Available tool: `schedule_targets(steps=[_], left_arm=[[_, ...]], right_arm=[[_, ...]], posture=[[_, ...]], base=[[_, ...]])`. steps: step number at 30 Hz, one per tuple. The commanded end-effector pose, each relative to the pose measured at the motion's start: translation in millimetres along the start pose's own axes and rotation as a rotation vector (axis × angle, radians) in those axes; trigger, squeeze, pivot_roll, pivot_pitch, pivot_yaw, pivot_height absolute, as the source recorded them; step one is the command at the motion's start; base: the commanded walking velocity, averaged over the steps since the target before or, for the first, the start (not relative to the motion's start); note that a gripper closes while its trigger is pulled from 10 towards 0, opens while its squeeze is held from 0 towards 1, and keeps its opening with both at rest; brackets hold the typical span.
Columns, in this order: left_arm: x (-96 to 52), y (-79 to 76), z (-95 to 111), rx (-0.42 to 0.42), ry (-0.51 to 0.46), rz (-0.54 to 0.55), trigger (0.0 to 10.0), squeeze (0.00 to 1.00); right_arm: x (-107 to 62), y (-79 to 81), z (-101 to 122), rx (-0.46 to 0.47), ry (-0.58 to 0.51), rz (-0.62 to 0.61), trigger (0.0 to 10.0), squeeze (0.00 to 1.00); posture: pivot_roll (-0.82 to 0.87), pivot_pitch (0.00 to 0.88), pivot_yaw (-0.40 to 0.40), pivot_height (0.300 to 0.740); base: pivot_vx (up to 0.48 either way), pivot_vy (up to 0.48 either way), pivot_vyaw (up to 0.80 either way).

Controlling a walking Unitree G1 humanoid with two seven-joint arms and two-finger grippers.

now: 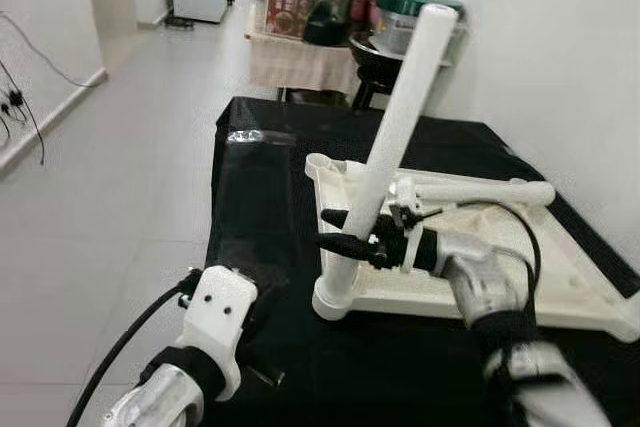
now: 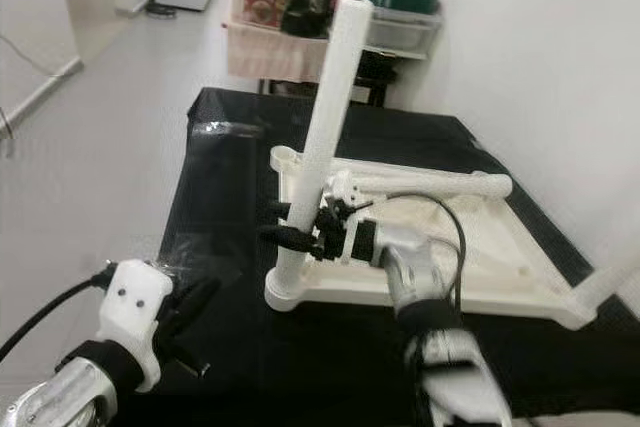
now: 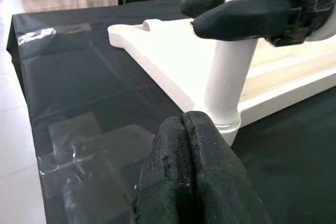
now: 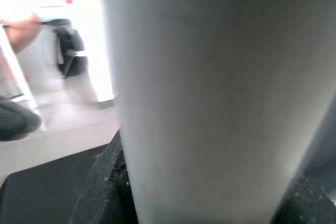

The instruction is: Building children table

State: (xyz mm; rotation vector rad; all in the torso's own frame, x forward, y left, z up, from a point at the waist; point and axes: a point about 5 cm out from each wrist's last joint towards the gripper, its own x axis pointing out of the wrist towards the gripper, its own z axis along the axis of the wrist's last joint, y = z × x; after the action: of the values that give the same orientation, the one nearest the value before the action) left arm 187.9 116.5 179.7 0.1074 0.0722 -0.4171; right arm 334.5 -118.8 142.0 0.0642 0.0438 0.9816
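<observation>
Table leg [image 1: 385, 152], clamped by right gripper [image 1: 345, 232]

- Smooth white plastic table leg [image 1: 395, 137] and cream plastic tabletop [image 1: 560, 267]: matt.
- Black plastic table cover [image 1: 260, 207]: glossy, with clear tape.
- Black left gripper fingers [image 3: 194, 182]: rough, matt.

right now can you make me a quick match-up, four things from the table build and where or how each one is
Things:
1. right gripper
2. left gripper
3. upright leg
4. spare leg

States:
a. lying flat on the upturned tabletop
b. shut, empty, near the corner socket
c. clamped around the upright leg
d. standing tilted in the corner socket

Pairs: 1-c, 2-b, 3-d, 4-a
</observation>
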Motion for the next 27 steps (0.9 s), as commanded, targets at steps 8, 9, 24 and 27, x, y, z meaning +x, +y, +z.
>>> schedule_targets(steps=[8,9,24,27], left_arm=[[0.7,-3.5,-2,0.004,0.014,-0.048,10.0,0.00],[0.7,-3.5,-2,0.004,0.014,-0.048,10.0,0.00],[2.3,-3.7,-1,0.000,0.007,-0.042,10.0,0.00],[2.5,-3.8,-1,-0.001,0.003,-0.039,10.0,0.00]], right_arm=[[-1.7,18.3,-57,0.123,0.242,-0.438,0.0,0.00],[-1.7,18.3,-57,0.123,0.242,-0.438,0.0,0.00],[12.3,22.4,-36,0.158,0.191,-0.394,10.0,1.00],[21.3,16.9,-5,0.092,0.050,-0.084,10.0,0.58]], posture=[[0.16,0.000,-0.187,0.740],[0.16,0.000,-0.187,0.740],[0.17,0.000,-0.185,0.740],[0.17,0.000,-0.185,0.740]], base=[[0.000,0.000,0.00],[0.000,0.000,0.00],[0.000,0.000,0.00],[0.000,0.000,0.00]])
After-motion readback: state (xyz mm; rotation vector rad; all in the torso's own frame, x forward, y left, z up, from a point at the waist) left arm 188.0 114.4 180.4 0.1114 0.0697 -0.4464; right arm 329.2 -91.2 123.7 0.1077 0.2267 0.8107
